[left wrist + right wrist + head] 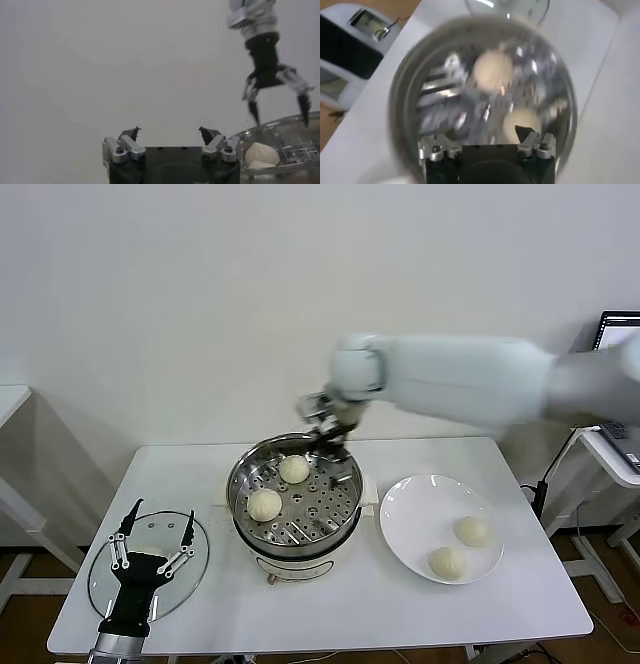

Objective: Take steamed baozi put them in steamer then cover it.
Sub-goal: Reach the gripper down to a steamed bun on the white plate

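Observation:
The steel steamer (345,484) stands mid-table with two baozi on its tray, one at the far side (293,469) and one at the left (264,504). Two more baozi (472,531) (447,562) lie on the white plate (425,504) to its right. My right gripper (325,424) hovers open and empty over the steamer's far rim; its view looks down on the steamer (400,90) and both baozi (492,70) (520,122). The glass cover (105,579) lies flat at the front left. My left gripper (155,534) is open well above it.
The white table (400,614) ends close behind the steamer at a wall. A monitor (618,329) and another desk stand at the far right. The left wrist view shows my right gripper (277,107) above the steamer rim (260,127).

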Motion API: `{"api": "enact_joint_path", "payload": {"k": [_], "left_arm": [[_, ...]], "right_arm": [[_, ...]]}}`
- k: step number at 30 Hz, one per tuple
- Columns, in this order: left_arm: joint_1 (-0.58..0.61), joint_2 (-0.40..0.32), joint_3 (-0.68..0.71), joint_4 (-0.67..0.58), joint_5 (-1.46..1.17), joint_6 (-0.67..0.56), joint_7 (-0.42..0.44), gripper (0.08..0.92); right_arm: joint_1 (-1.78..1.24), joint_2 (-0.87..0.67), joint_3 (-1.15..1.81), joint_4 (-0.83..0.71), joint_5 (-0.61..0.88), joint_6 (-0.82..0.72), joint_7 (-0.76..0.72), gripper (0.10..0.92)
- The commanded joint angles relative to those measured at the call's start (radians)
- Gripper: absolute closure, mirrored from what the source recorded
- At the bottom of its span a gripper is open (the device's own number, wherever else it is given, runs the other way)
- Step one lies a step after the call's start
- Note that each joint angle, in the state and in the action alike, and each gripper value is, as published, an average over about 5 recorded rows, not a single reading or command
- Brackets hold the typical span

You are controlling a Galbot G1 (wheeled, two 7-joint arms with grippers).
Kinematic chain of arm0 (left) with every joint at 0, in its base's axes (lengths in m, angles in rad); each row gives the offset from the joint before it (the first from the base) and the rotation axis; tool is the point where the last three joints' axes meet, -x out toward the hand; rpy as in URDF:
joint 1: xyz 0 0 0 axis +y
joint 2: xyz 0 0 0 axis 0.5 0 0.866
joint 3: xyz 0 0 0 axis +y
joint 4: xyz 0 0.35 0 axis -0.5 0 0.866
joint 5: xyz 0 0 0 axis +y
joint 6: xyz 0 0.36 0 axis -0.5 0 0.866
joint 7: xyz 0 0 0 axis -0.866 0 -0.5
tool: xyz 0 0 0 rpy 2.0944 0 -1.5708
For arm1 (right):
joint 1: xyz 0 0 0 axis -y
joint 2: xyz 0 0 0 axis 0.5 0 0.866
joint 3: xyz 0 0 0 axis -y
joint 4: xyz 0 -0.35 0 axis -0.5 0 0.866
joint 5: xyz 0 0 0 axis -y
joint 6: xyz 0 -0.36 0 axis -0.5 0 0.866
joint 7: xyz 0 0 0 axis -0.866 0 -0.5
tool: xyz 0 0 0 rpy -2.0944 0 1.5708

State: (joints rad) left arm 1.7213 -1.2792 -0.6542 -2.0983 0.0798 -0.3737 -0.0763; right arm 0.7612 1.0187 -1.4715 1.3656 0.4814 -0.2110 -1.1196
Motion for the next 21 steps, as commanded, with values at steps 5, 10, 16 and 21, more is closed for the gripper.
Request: {"api": "enact_joint_path", "payload": {"k": [5, 10, 16, 21], "left_arm": [[0.0, -0.005, -0.001, 0.0, 0.008, 0.009, 0.001, 0.177], [0.006, -0.004, -0.003, 0.015, 0.021, 0.004, 0.002, 0.177], [0.014, -0.009, -0.004, 0.017, 0.024, 0.001, 0.001, 0.177], [0.016, -0.007, -0.008, 0.018, 0.025, -0.002, 0.001, 0.177]], "right_arm": [[-0.312, -0.485, 0.1, 0.06, -0.287, 0.114, -0.09, 0.203], [-0.421, -0.482, 0.146, 0.055, -0.31, 0.114, -0.078, 0.203], [-0.477, -0.458, 0.179, 0.043, -0.32, 0.109, -0.074, 0.203], [-0.495, -0.44, 0.193, 0.025, -0.317, 0.107, -0.062, 0.203]]}}
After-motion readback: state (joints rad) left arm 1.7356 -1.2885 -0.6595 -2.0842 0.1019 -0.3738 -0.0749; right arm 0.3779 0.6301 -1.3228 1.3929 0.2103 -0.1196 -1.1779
